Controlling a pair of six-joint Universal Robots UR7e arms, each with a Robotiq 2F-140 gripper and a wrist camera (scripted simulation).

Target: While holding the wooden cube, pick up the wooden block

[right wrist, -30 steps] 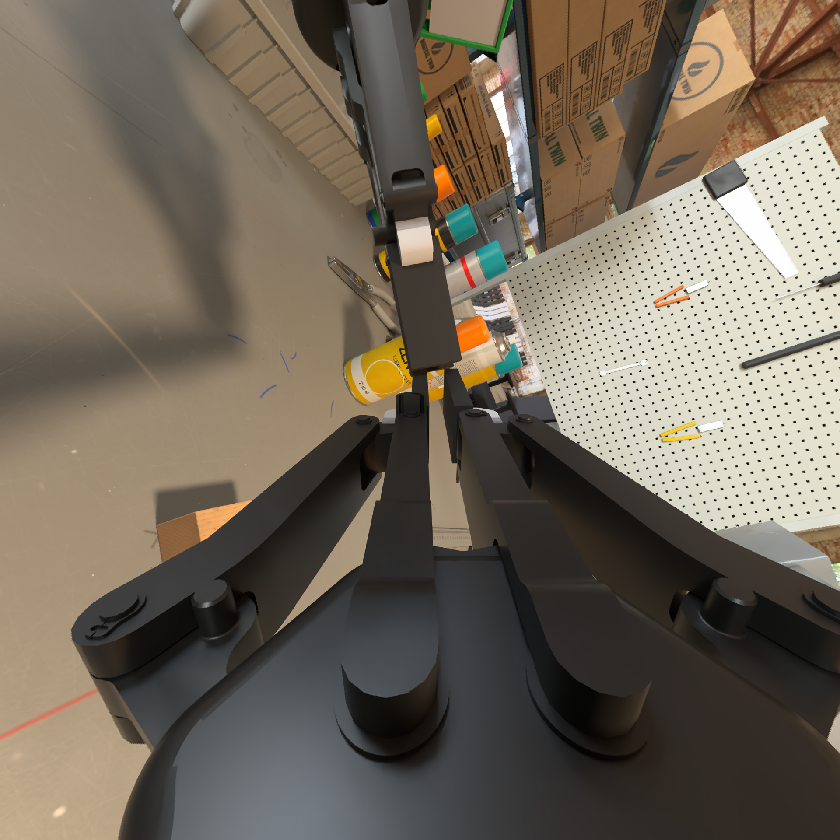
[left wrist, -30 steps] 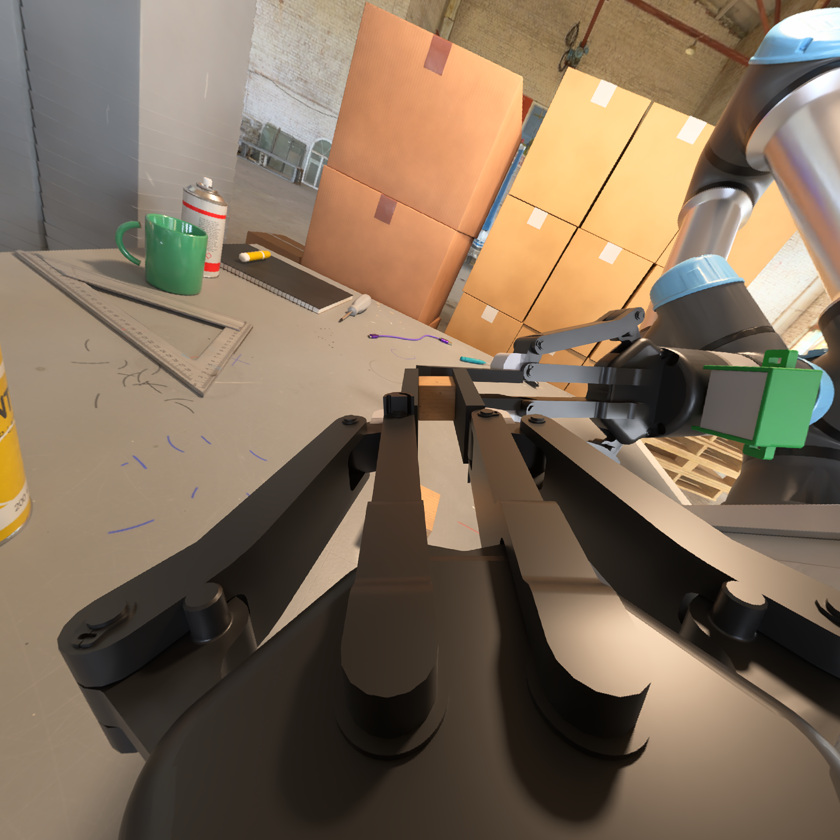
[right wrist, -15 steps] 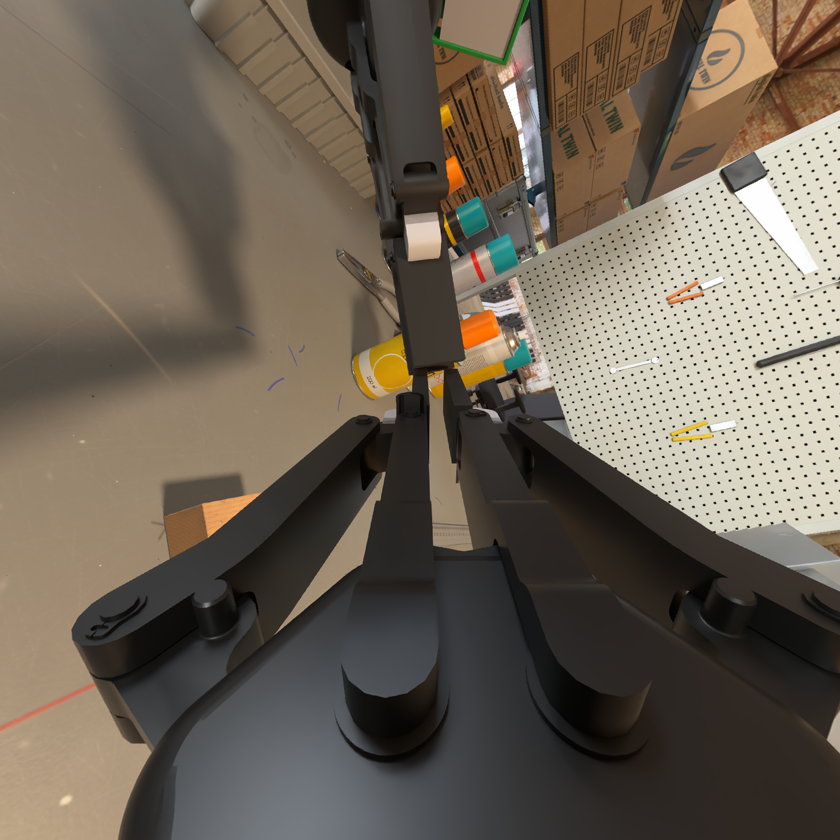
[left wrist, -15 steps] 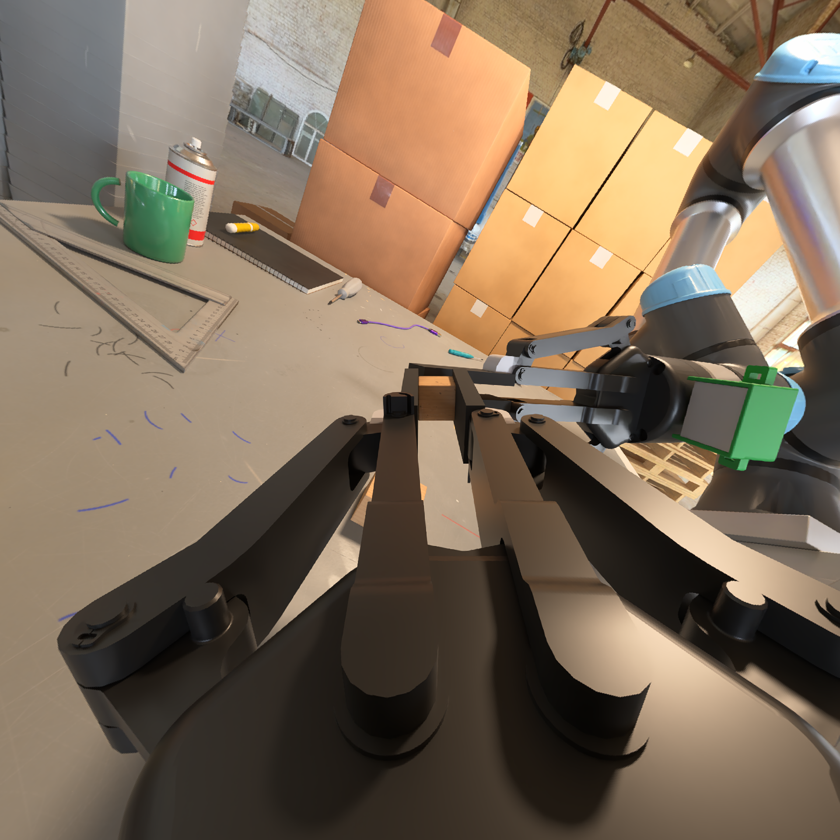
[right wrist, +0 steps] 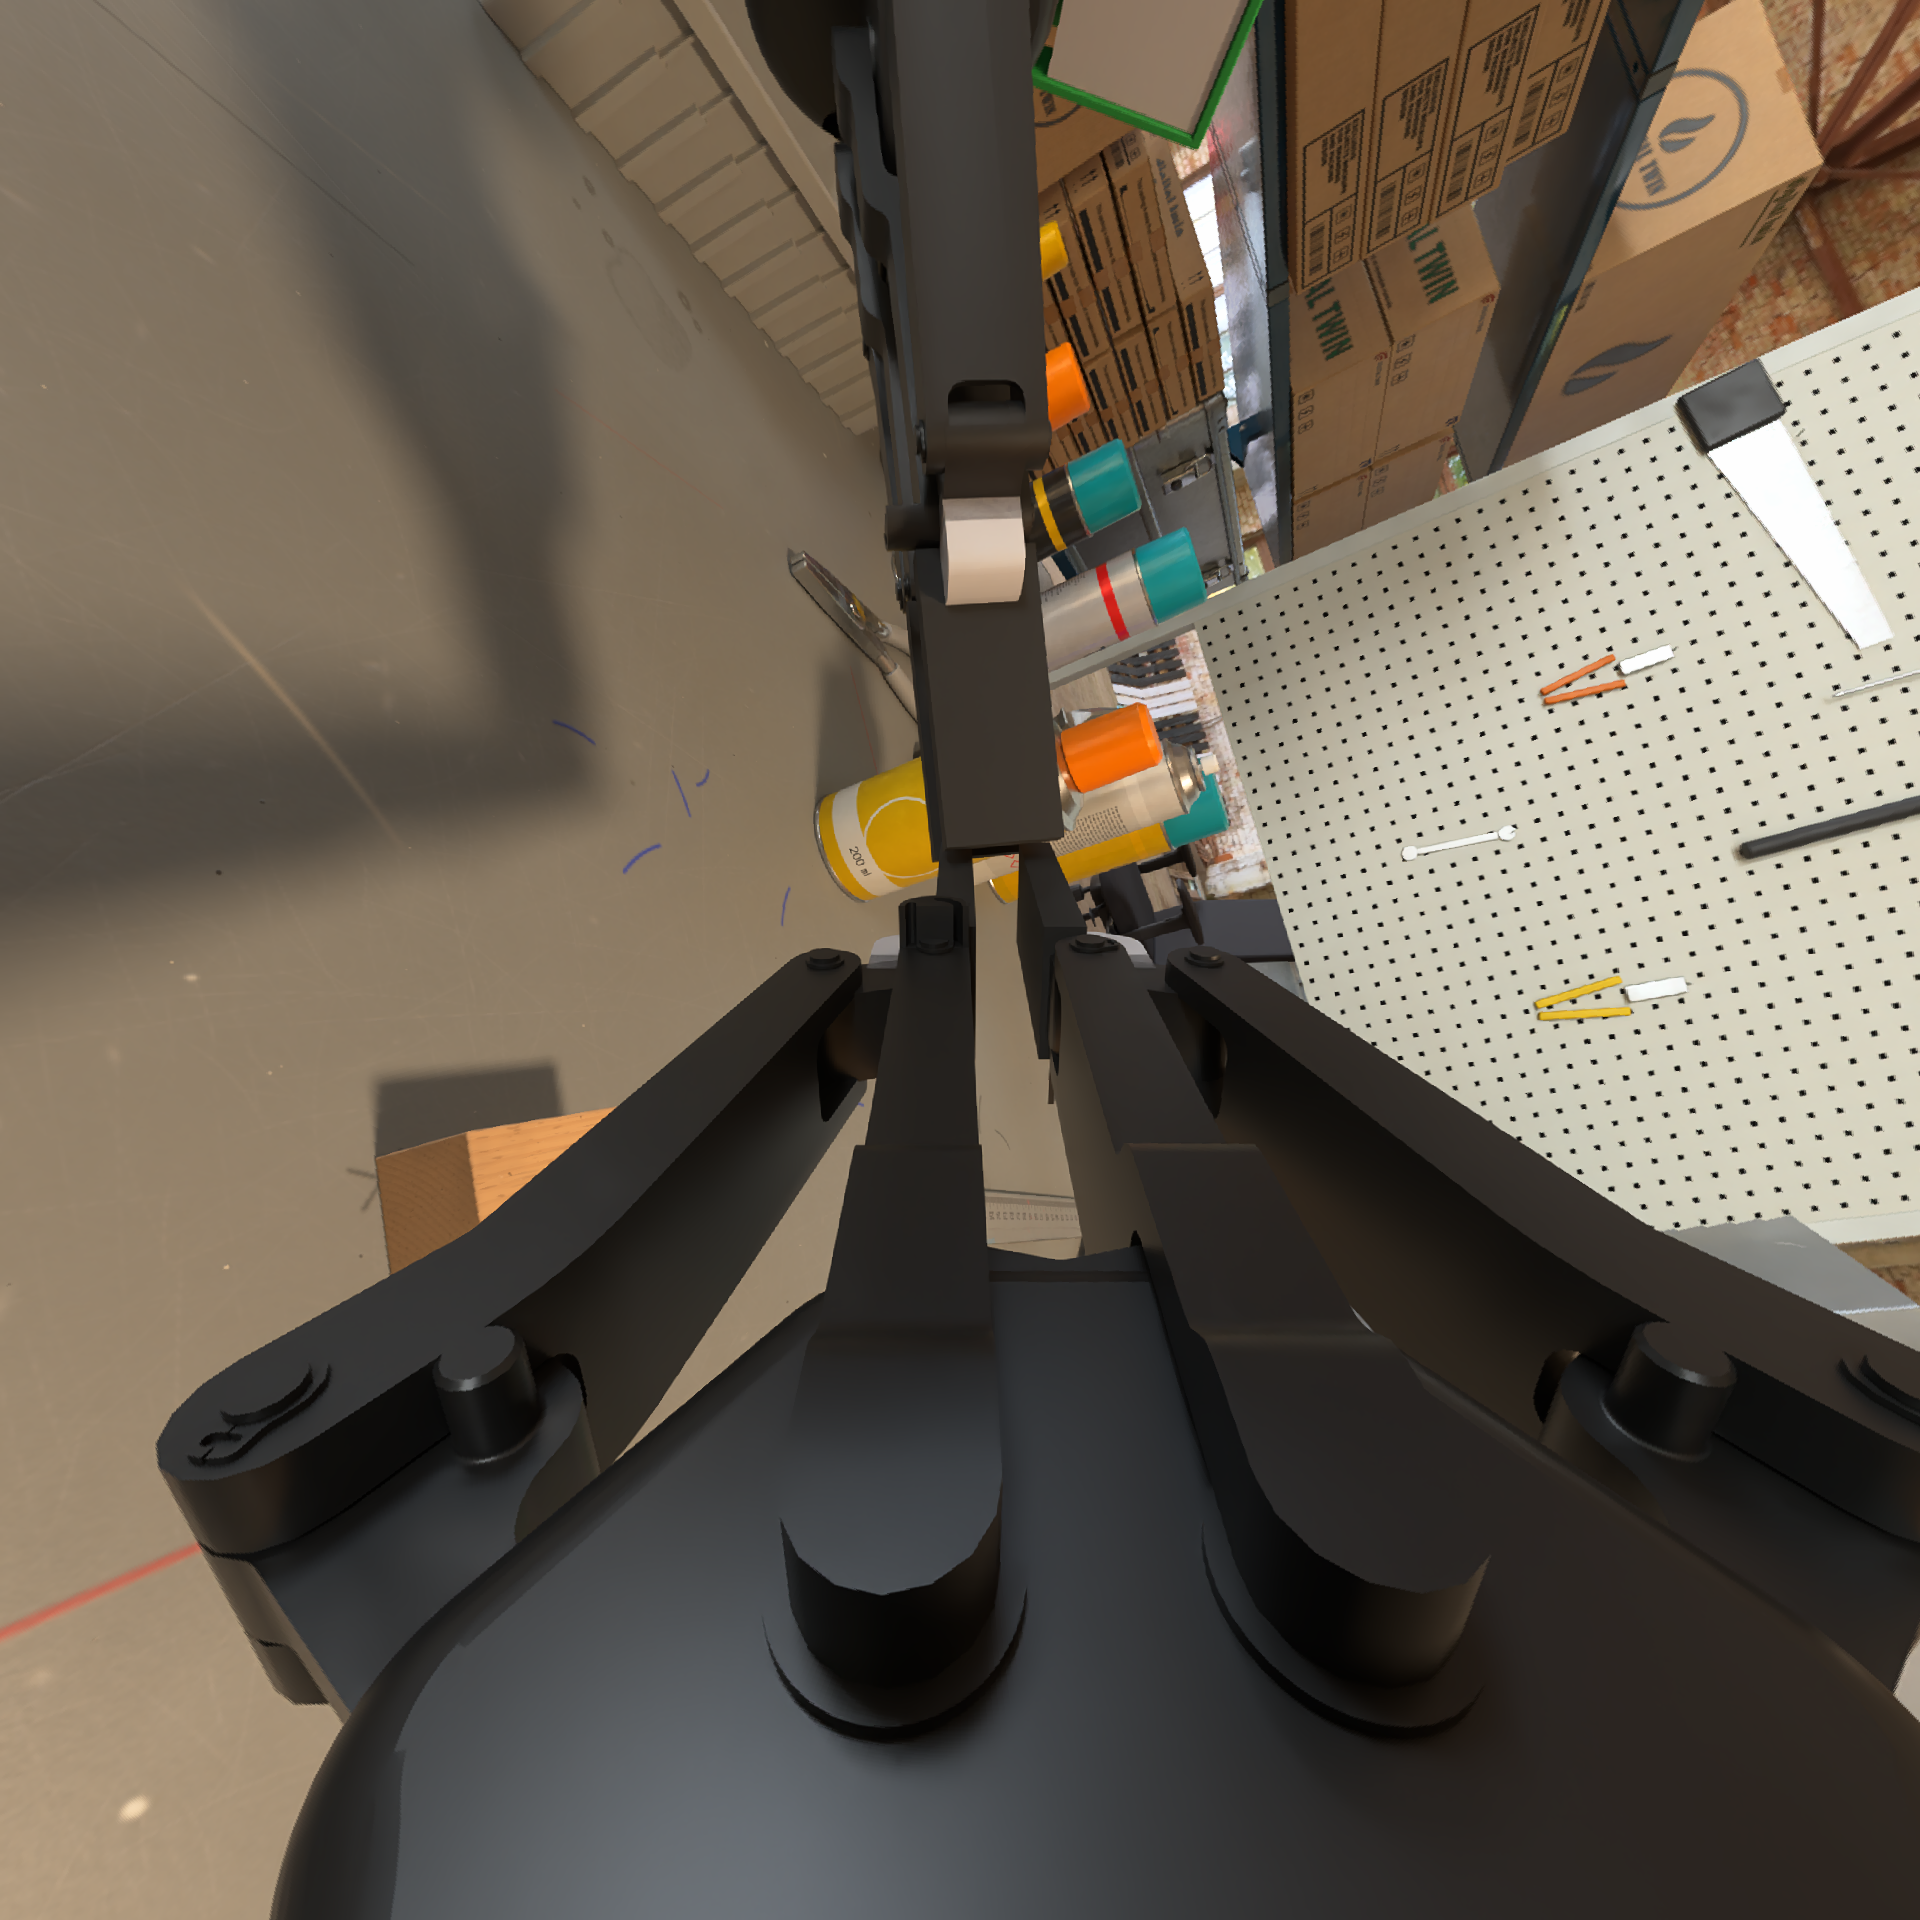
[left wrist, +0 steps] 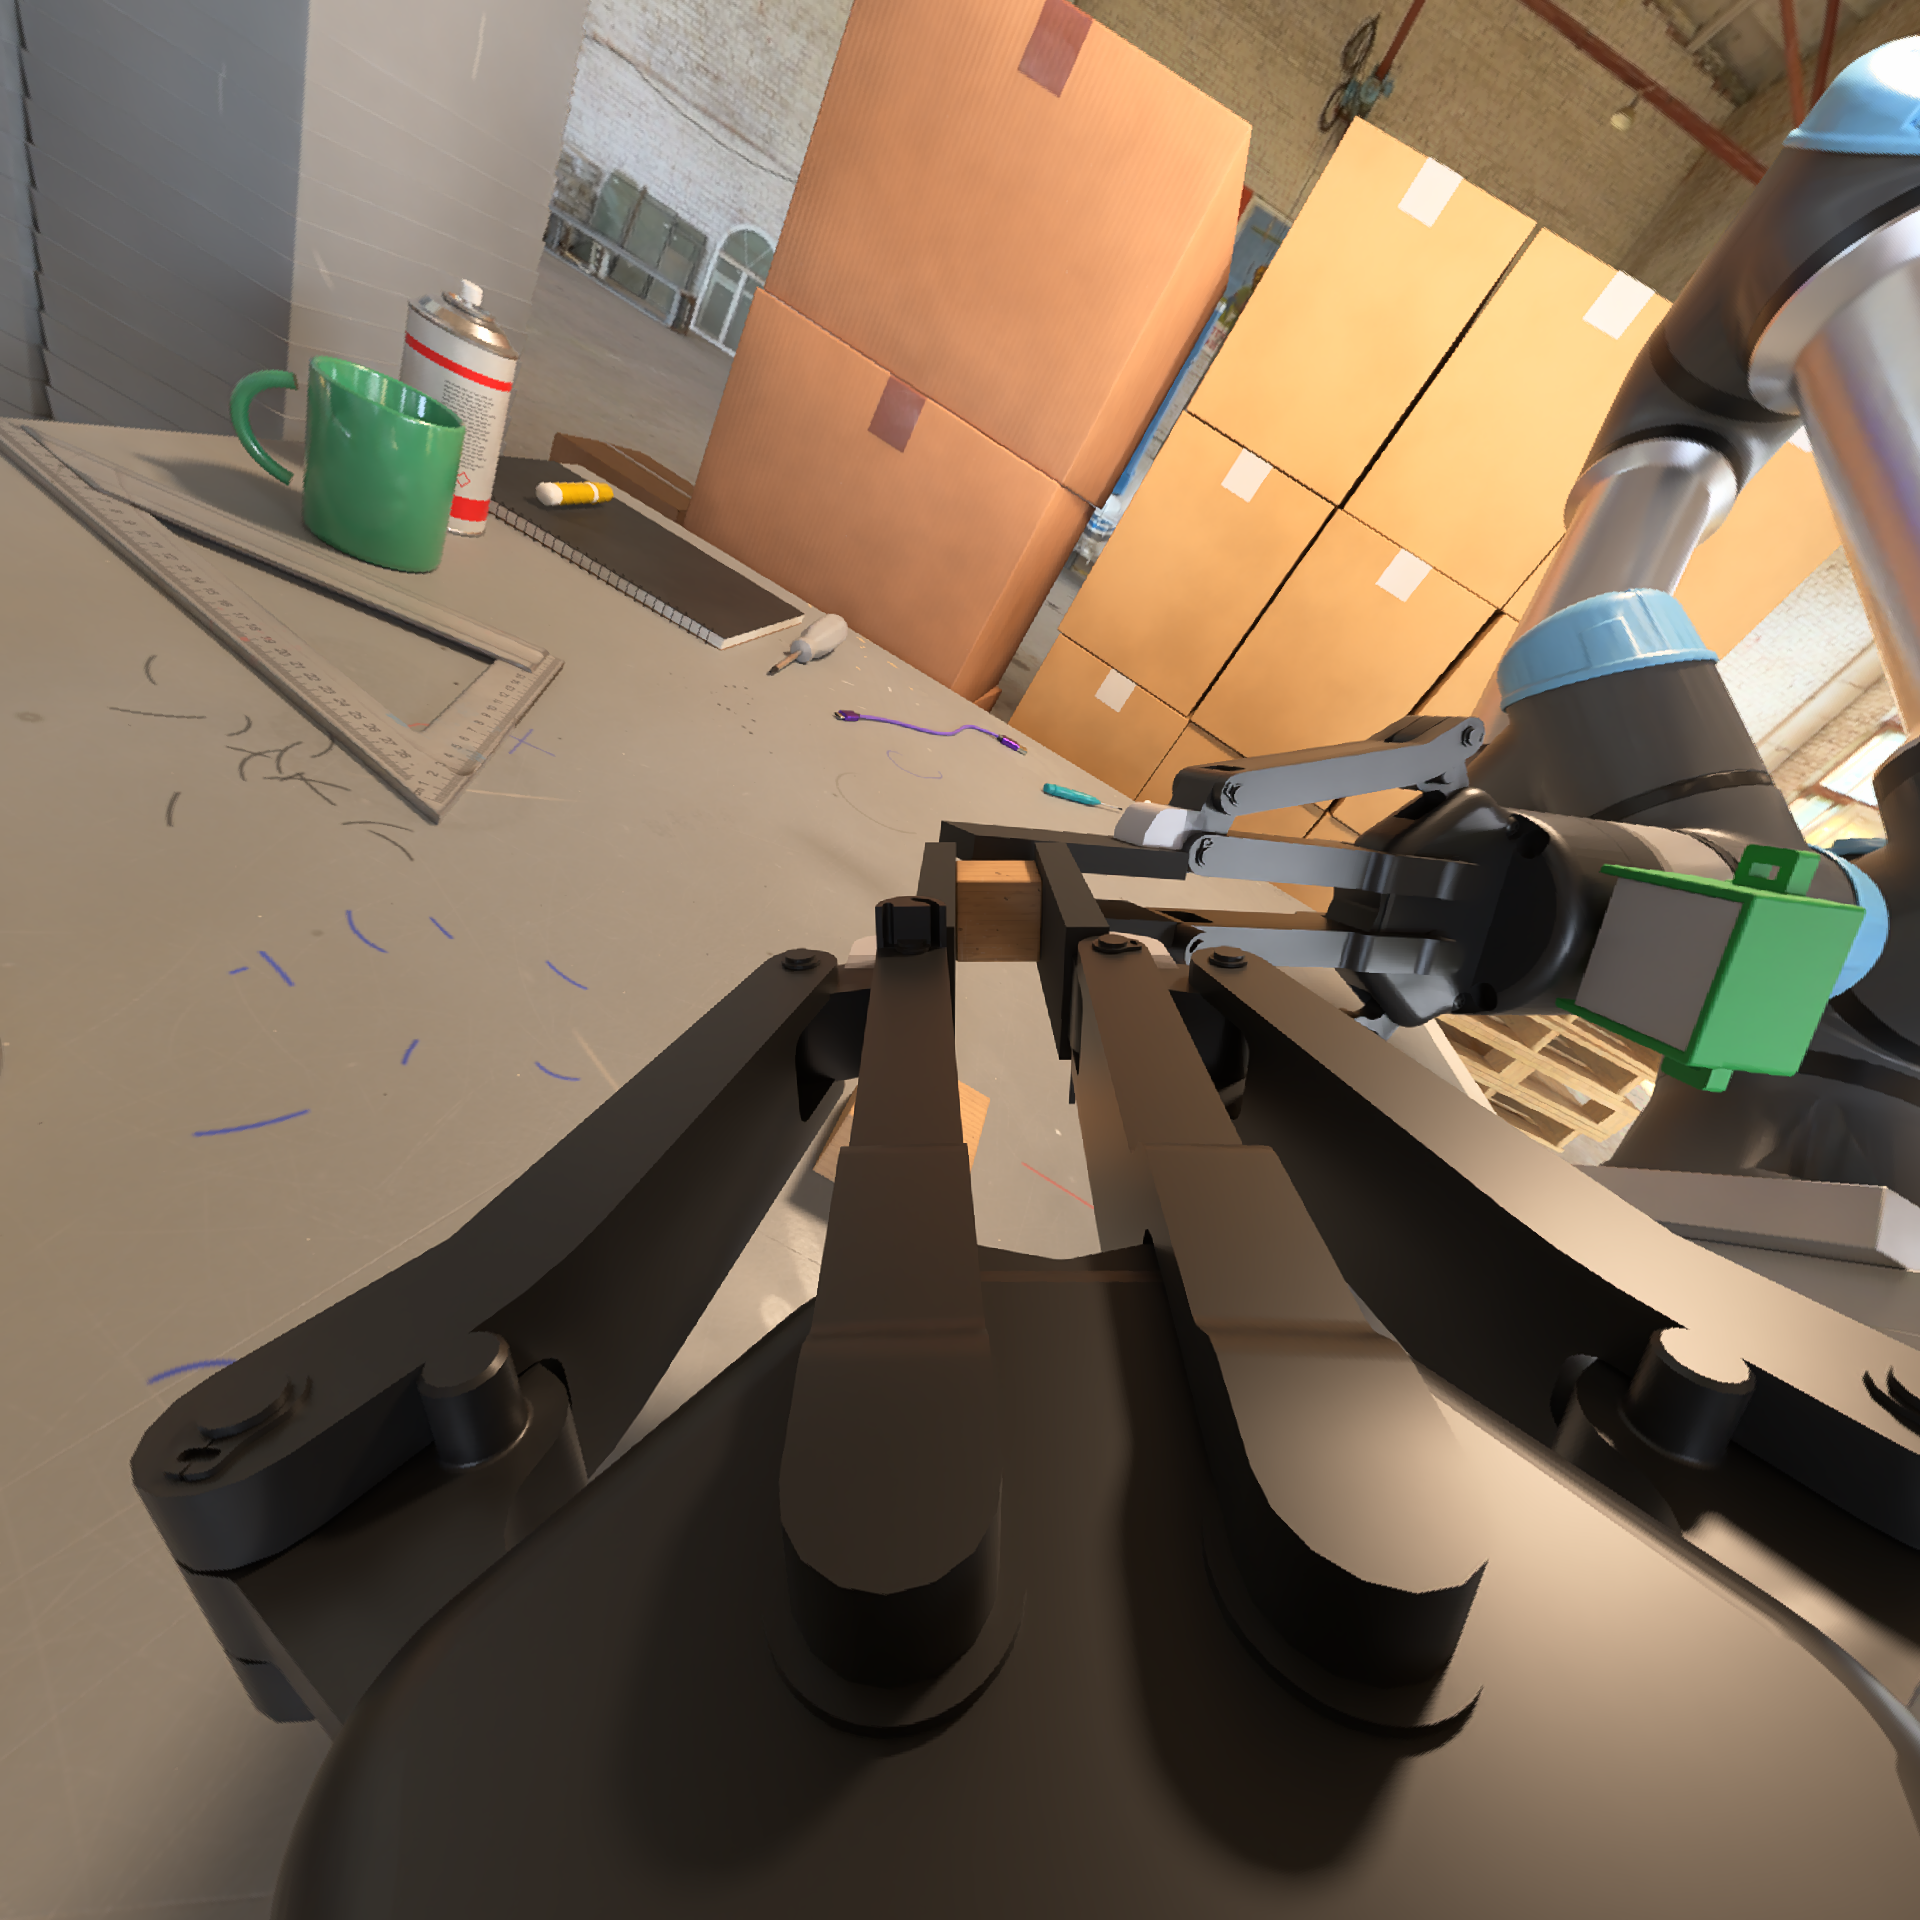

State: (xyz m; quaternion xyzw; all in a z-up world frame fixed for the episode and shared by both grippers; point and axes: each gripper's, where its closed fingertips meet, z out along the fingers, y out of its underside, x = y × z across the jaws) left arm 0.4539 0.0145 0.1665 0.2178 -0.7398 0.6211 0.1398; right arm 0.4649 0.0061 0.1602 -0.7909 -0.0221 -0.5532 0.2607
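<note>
My left gripper (left wrist: 995,883) is shut on the wooden cube (left wrist: 997,914) and holds it above the table. My right gripper (right wrist: 995,878) comes in from the right. Its fingers (left wrist: 1101,844) close on the same cube, one along its top edge and one behind my left finger. In the right wrist view the jaws stand close together, and the left gripper's finger (right wrist: 987,748) hides the cube. The wooden block (right wrist: 488,1174) lies on the grey table below both grippers. It also shows between my left fingers (left wrist: 968,1117).
A green mug (left wrist: 379,478), a spray can (left wrist: 462,384), a metal square (left wrist: 312,665) and a notebook (left wrist: 644,561) sit at the far left. Cardboard boxes (left wrist: 987,312) stand beyond the table. A yellow can (right wrist: 883,831), other spray cans and a pegboard (right wrist: 1558,831) lie ahead of the right gripper.
Both grippers have moved together with the cube and kept their hold. The left wrist view has turned, so a yellow can at its left edge has gone out of view. The block has not moved.
</note>
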